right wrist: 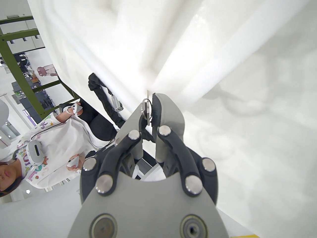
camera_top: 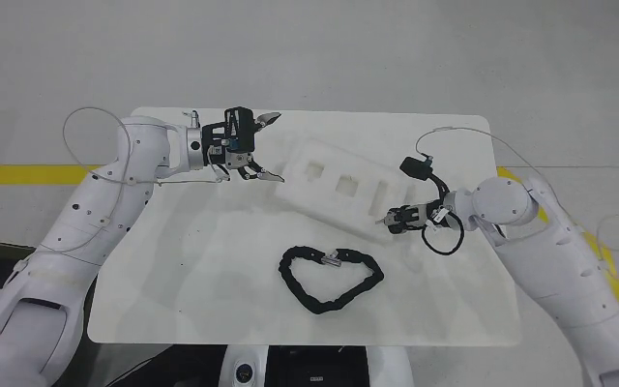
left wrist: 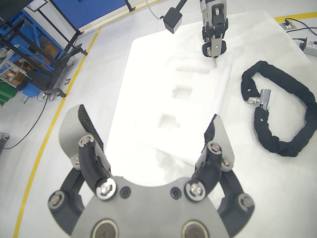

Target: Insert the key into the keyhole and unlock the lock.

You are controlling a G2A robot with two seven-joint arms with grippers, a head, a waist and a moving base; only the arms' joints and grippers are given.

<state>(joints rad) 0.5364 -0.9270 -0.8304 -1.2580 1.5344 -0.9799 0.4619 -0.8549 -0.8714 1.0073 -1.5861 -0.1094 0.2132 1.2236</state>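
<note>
Holds the key [left wrist: 215,63] by its head in the right gripper [camera_top: 392,221], pinched narrow onto it, with the blade poking out past the fingertips and down, just beside the near right edge of the foam tray [camera_top: 338,179]. Places the chain lock [camera_top: 329,281] as a closed loop flat on the table [camera_top: 174,290], in front of the tray, toward the robot from the key and off to its left, apart from both grippers. Sets the silver lock cylinder [left wrist: 263,99] at the loop's far side, nearest the tray, lying flat with its long axis roughly along the tray's near edge and one end turned toward the right arm; cannot make out the keyhole itself. Shows the left gripper [left wrist: 148,117] spread wide and holding nothing, by the tray's left end, well apart from the lock. Makes the right arm the nearer one. Probably calls for laying the blade over from pointing down to level with the cylinder's axis before pushing in, and likely for steadying the cylinder with the free gripper, or else risks shoving the loose chain along the table.
</note>
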